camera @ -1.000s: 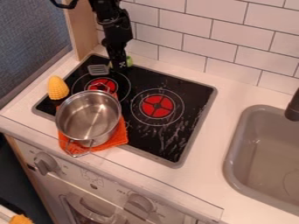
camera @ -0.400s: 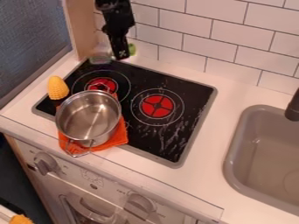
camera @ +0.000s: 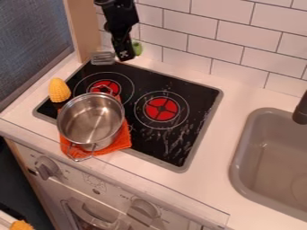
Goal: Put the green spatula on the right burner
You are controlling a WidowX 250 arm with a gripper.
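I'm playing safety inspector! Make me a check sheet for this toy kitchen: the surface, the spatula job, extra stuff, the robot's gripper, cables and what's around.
Surface: black stovetop, pale streaks toward its right side
Job's things: green spatula held near the back left corner; right burner uncovered
Clutter: metal pot partly over an orange cloth; yellow corn at the stovetop's left edge
Gripper: holding the spatula
Cables: nothing seen
Surroundings: white tiled wall behind; grey sink at right

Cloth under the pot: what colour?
The cloth is orange, seen best in the camera view, where it sticks out around the pot's lower right.
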